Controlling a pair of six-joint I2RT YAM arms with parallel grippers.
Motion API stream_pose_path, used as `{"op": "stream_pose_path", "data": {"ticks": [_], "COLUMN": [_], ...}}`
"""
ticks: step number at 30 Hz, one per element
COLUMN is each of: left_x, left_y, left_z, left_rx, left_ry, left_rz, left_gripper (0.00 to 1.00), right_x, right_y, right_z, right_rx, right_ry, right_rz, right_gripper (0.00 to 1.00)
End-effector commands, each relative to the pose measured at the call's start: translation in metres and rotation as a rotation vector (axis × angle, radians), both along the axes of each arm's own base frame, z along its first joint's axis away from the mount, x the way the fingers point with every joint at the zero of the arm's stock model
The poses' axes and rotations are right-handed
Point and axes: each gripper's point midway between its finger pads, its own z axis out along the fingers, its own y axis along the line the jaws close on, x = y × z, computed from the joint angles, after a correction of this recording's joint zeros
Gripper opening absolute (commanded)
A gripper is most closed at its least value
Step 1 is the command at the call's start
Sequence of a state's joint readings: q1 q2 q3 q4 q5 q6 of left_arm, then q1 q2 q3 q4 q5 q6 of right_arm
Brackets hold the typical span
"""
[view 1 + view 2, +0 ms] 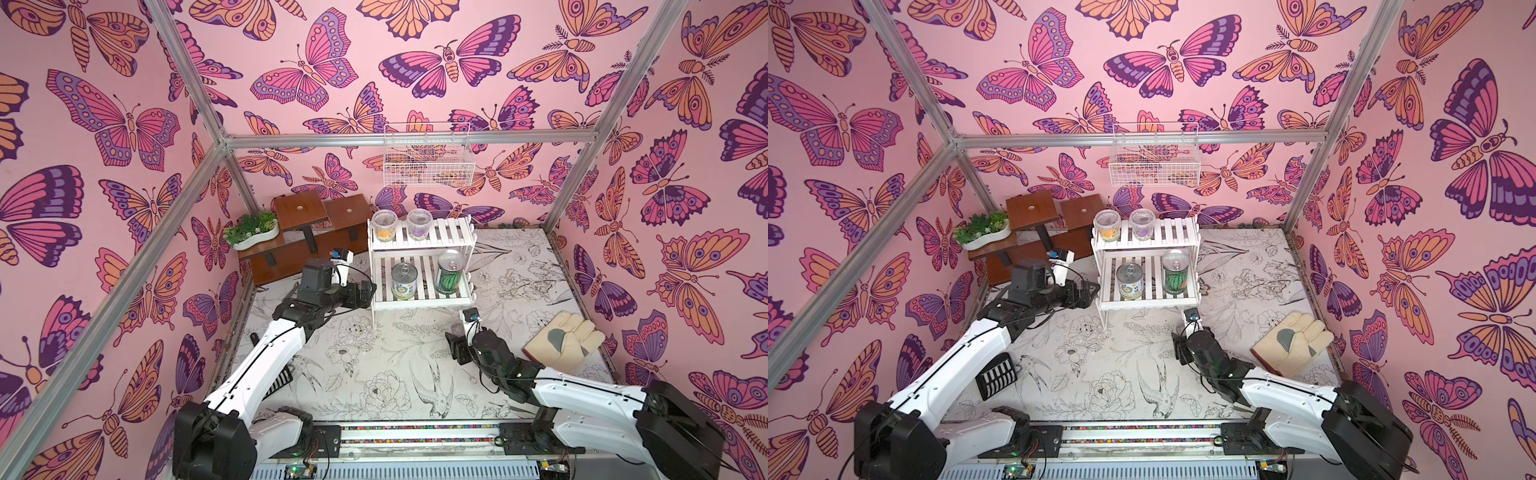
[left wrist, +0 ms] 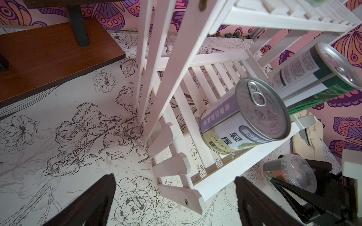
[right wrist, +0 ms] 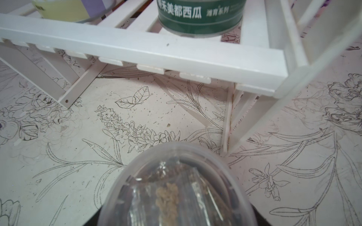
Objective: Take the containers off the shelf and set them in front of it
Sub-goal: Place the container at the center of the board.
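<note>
The right gripper point(image 2: 275, 167), we observe, clamps the red-orange cup point(image 3: 176, 187) before the shelf point(image 1: 451, 235); the left gripper point(image 2: 174, 177) stands fully open.

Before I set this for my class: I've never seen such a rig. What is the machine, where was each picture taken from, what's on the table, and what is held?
Two robot arms work at a table, each ending in a two-fingered gripper. Two pictures look down from overhead, showing nearly the same scene. The other two come from cameras on the arms' wrists. On the table stands a white slatted shelf: a yellow cup and a purple cup on top, a white-green can and a watermelon can below. Nearby lie a glove and a brown stand with a planter. The right gripper holds a clear lidded cup in front of the shelf. The left gripper is open and empty beside the shelf.
</note>
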State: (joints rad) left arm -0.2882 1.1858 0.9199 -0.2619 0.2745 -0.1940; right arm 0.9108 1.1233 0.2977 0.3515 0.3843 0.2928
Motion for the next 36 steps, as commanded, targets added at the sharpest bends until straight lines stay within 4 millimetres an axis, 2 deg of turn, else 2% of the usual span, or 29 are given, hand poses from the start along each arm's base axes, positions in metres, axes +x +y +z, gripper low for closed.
{"op": "stream_pose_path", "data": {"ticks": [1, 16, 19, 29, 32, 36], "left_x": [-0.004, -0.005, -0.005, -0.006, -0.006, -0.006], "left_y": [0.0, 0.0, 0.0, 0.0, 0.0, 0.0], "left_z": [0.0, 0.001, 0.001, 0.003, 0.004, 0.007], "left_rx": [-0.015, -0.014, -0.012, -0.015, -0.016, -0.018], "left_ry": [-0.008, -0.012, -0.016, -0.02, -0.023, -0.029], "left_rz": [-0.011, -0.014, -0.014, -0.015, -0.016, -0.017], "left_gripper": [1.0, 1.0, 1.0, 1.0, 1.0, 1.0], "right_x": [0.006, 0.005, 0.004, 0.001, -0.001, -0.005], "right_y": [0.001, 0.005, 0.003, 0.0, -0.002, -0.002], "right_z": [0.003, -0.036, -0.042, -0.046, -0.04, -0.02], "right_rx": [0.043, -0.001, -0.006, -0.019, -0.019, -0.011], "right_ry": [-0.03, 0.032, 0.04, 0.053, 0.05, 0.034], "right_rz": [-0.052, -0.082, -0.09, -0.105, -0.107, -0.093], "right_gripper": [0.51, 0.5, 0.52, 0.84, 0.9, 0.96]}}
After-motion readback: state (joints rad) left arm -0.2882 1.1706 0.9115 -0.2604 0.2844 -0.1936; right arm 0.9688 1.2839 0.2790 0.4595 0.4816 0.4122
